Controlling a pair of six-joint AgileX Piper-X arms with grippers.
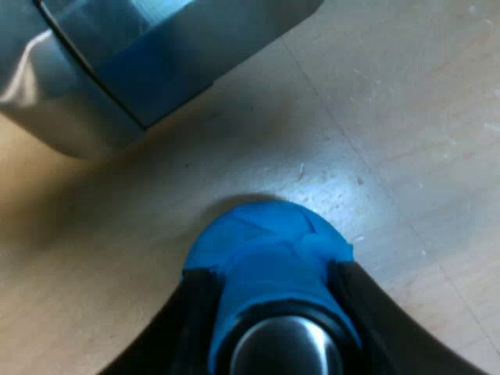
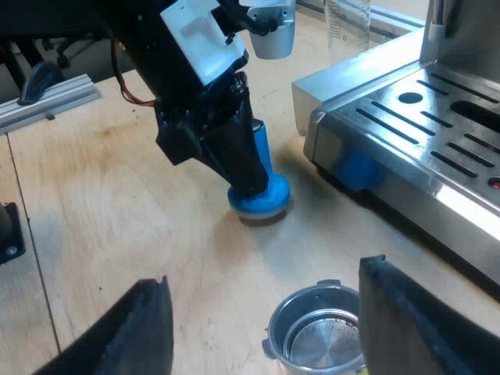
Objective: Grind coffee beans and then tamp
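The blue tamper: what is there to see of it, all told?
The blue tamper looks wrapped in blue tape, with a wide round base, a narrower stem and a shiny metal top. It stands nearly upright, on or just over the wooden table, near the espresso machine. The left gripper clamps its stem between black fingers.

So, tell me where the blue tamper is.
In the right wrist view the blue tamper stands on the wooden table, held by the left gripper, near the espresso machine base, apart from the metal holder.
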